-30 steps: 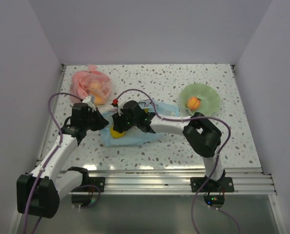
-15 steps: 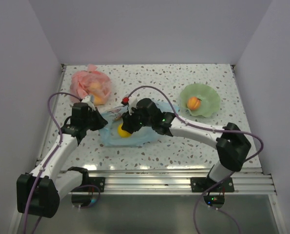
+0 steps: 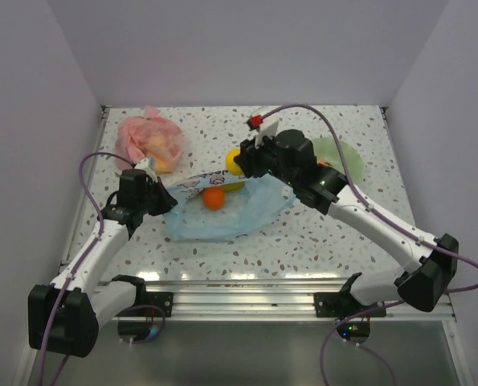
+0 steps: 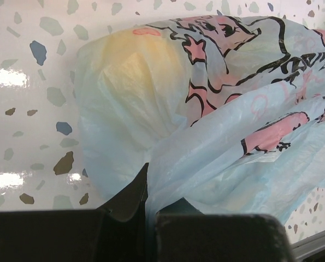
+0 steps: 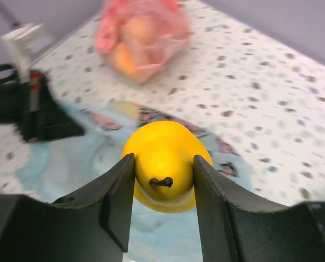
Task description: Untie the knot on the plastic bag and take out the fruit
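Two arms reached out from their bases at the near edge of the speckled table (image 3: 319,241). Nearest, on the left, the left gripper (image 4: 148,218) was pinched tight on a gathered fold at the left end of the plastic bag (image 3: 222,219), with thin blue film squeezed between its dark fingers. The bag lay slack on the table in the middle of the view, its white band of pink and black cartoon print turned up. Close to that grip, a pale yellow lump (image 4: 130,73) showed through the plastic. An orange fruit (image 3: 214,199) sat at the middle of the bag; whether it lay inside the mouth or on top of the film could not be told.

Farther back, the right gripper (image 5: 163,180) held a yellow fruit (image 5: 162,144) between its two fingers, its jaws part-way apart around the round body and its dark stem end facing the wrist camera. It was held clear of the table over the bag's far edge.

Beyond, a pink bag (image 3: 149,138) with orange-yellow fruit inside rested far left, and a green dish (image 3: 347,165) sat far right, partly hidden by the right arm.
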`<action>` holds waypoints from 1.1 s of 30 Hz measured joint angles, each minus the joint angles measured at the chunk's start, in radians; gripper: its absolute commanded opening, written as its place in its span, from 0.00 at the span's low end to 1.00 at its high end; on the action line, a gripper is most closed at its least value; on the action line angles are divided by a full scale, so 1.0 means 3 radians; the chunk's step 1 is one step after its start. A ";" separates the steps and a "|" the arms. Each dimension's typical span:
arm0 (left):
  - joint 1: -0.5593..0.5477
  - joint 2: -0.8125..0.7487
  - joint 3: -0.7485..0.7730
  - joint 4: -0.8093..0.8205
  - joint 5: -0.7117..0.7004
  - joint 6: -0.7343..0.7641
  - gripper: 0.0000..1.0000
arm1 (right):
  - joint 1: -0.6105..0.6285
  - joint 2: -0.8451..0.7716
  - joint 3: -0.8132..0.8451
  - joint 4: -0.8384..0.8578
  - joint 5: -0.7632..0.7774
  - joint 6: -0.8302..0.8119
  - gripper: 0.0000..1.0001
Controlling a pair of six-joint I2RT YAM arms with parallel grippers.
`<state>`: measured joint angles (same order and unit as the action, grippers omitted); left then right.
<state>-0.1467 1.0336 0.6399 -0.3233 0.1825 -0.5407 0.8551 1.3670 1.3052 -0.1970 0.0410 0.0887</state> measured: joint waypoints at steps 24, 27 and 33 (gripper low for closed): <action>-0.0003 0.0000 0.0000 0.0076 0.0252 0.0005 0.00 | -0.2415 0.1200 -0.0074 0.0202 0.1204 0.0113 0.00; -0.0003 -0.0001 0.0000 0.0078 0.0254 0.0005 0.00 | -0.2476 0.1429 -0.0041 0.0205 0.1203 0.0113 0.03; -0.0003 -0.0006 0.0000 0.0079 0.0278 0.0006 0.00 | -0.2508 0.1662 0.0058 0.0206 0.1091 0.0102 0.39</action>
<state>-0.1474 1.0317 0.6399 -0.2996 0.2661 -0.5388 0.1028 1.8656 1.3228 -0.1352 0.3683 0.1192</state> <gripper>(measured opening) 0.027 0.458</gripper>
